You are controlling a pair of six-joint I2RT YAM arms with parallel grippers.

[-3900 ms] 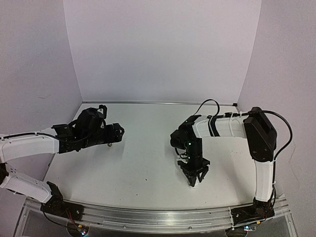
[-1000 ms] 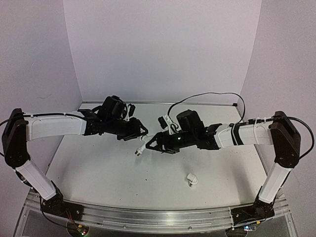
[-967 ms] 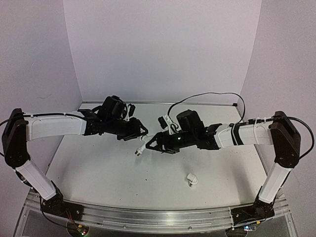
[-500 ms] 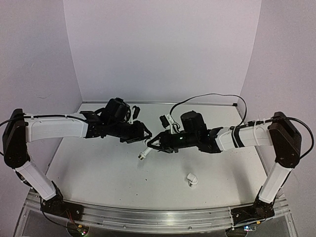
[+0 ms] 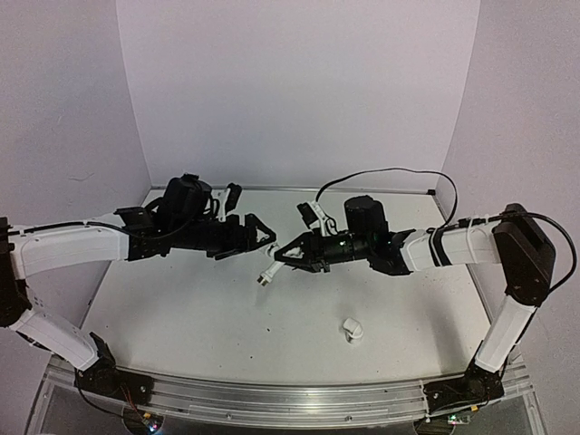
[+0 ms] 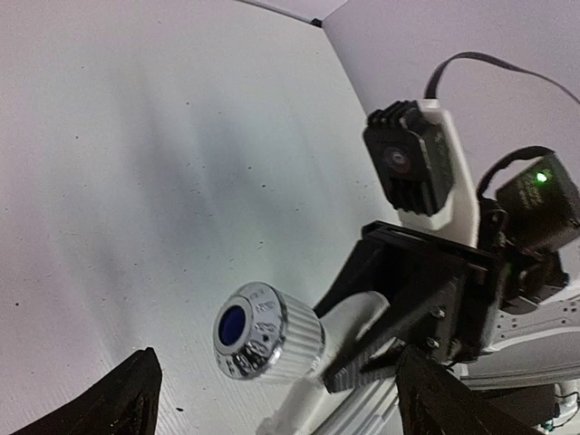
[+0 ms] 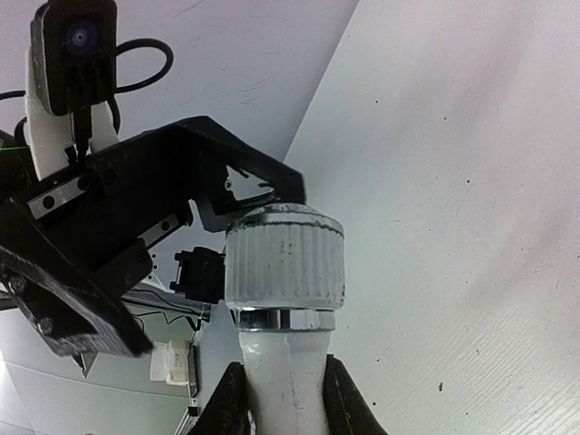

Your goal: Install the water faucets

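Gripping the white stem of a faucet point(image 5: 268, 275), the right gripper point(image 5: 281, 255) has its jaws clenched on it and holds it off the surface point(image 5: 181, 308), over the middle. The faucet sticks out of the jaws slanting down and to the left in the top view, with its silvery end lowest. In the right wrist view the two jaws press on either side of the white stem, and beyond them sit a bright metal ring and a ribbed collar. The left wrist view shows that same end nearly face-on: a knurled silvery collar with a dark blue spot in its centre.

The left gripper point(image 5: 261, 237), stretched in from the left, sits just to the left of the right one, the two almost tip to tip. Its jaws are spread wide and hold nothing. In the left wrist view their tips stand at the two bottom corners, and the faucet's collar lies ahead between them, touching neither.

The other faucet point(image 5: 352, 329), a small white piece, lies alone on the surface toward the near edge, right of centre, well apart from both grippers
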